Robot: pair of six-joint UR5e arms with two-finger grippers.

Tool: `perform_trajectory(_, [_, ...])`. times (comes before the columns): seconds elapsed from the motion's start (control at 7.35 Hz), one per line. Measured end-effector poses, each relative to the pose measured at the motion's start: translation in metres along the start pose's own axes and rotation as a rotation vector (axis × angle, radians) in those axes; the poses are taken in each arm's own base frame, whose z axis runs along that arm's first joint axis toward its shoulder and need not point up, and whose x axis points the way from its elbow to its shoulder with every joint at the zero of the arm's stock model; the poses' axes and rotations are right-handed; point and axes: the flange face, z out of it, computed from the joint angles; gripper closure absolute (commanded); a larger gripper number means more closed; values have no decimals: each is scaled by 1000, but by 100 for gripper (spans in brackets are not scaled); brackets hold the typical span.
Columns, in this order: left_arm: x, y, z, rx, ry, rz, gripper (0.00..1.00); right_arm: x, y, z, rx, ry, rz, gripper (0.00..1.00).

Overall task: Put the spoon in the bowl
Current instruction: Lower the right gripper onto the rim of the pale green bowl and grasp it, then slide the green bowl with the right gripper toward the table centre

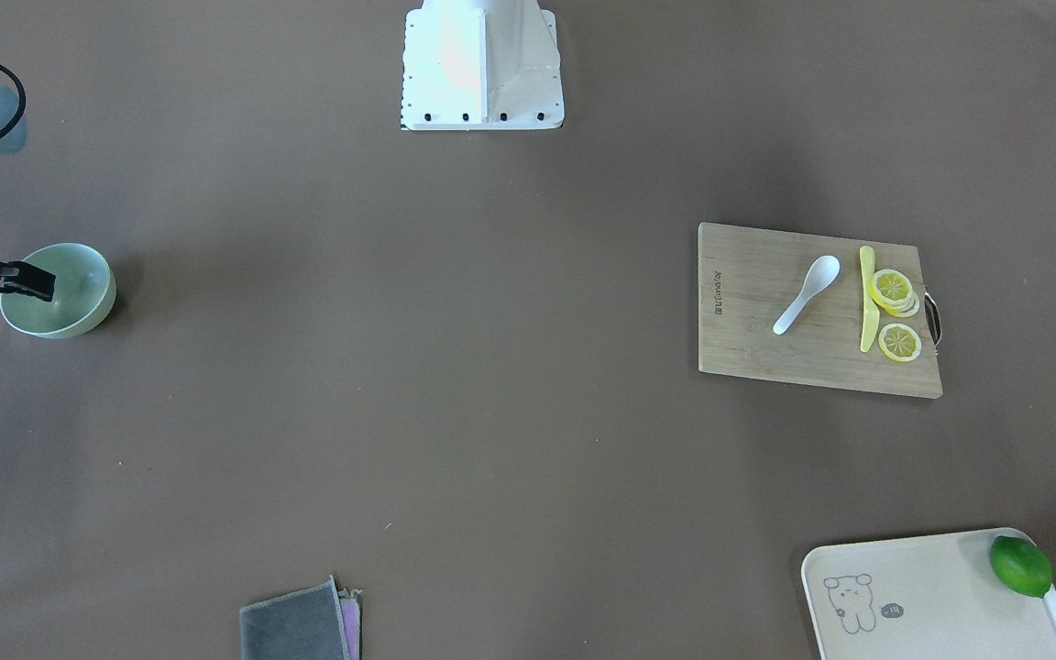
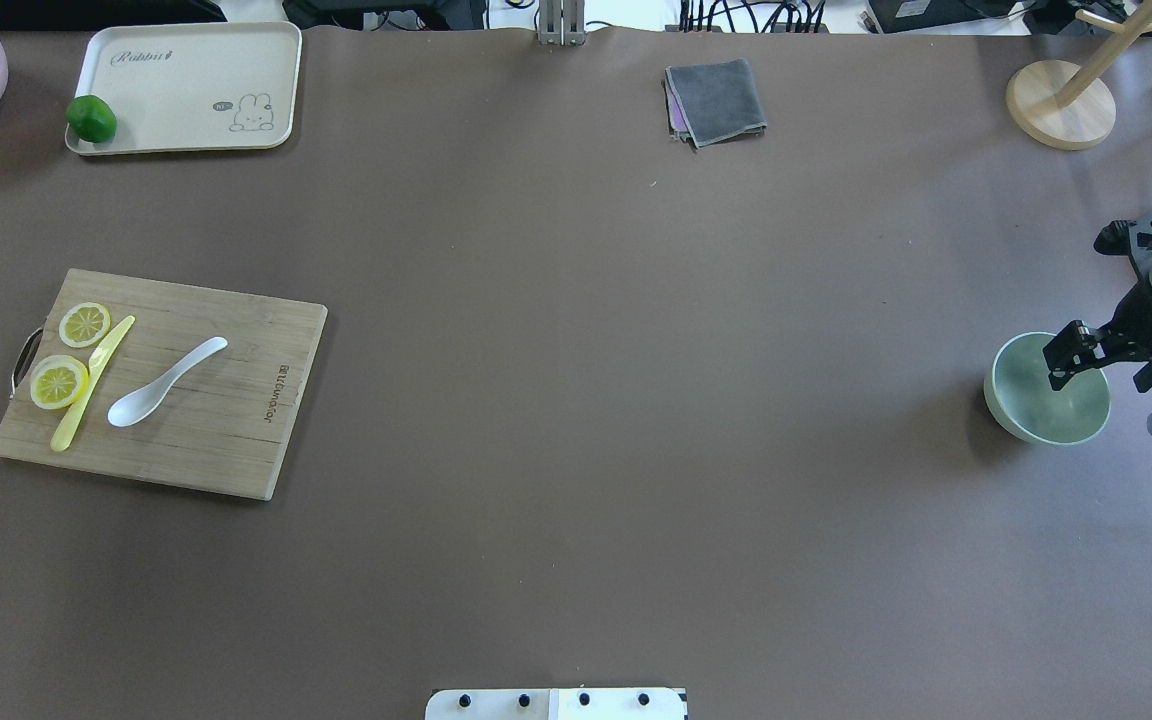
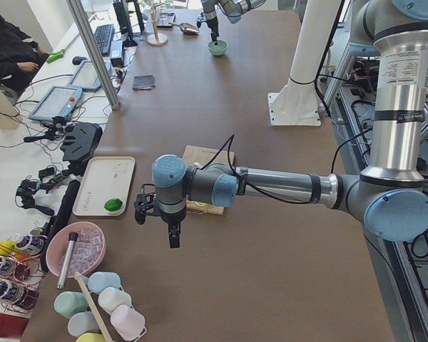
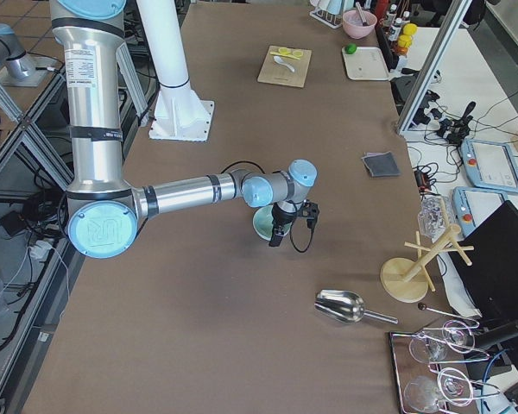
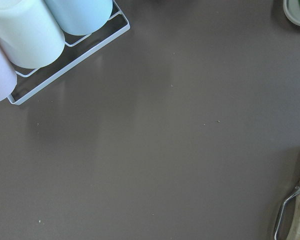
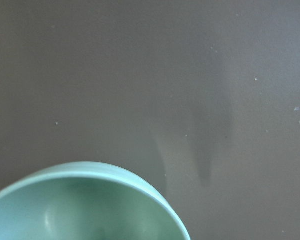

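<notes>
- Sitting at the rim of the bowl [image 2: 1004,405] on the right of the table [image 2: 576,400], my right gripper [image 2: 1064,362] reaches over the wall into the hollow. I cannot tell whether the fingers pinch the wall or only straddle it. If they clamp just the thin rim, I judge the bowl could tip or slip out as soon as it is lifted.
- The bowl is empty, and the spoon [image 2: 174,378] lies well apart from it, across the bare table on the cutting board [image 2: 236,420] at the left. That gap looks like the main hazard to me. A bowl carried that way by one edge could swing or drop.
- The spoon is glossy and rounded, with its scoop toward the near side and its handle pointing away. Jaws closing on so smooth a handle could squeeze it sideways off the board.
- Just left of the spoon lies the yellow knife [image 2: 94,382], with lemon slices [image 2: 59,381] against it. A grasp placed slightly off could catch the knife instead, or push it into the slices.
- Farthest out, my left gripper [image 3: 172,236] hangs above the table beyond the board's left end. It shows only from the side, so I cannot say whether it is open or closed. Cups [image 5: 35,30] in a rack stand nearby, and a wide swing could knock them.
</notes>
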Motion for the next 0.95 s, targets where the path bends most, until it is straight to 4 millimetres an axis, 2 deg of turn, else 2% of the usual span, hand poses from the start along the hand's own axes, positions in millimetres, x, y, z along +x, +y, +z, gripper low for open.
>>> perform_trajectory(0.14, [0,0,1,-1,1,-1,2,0,0,5,-9,3,1,85])
perform_trajectory(0.27, [0,0,1,-2,2,-2,2,-3,-1,5,-10,1,1,100])
perform_trajectory(0.68, [0,0,1,-3,4,-4,2,-10,-2,2,-12,-13,0,100])
perform_trajectory(0.95, [-1,0,1,-3,5,-6,2,-26,-1,-11,-44,-99,0,100])
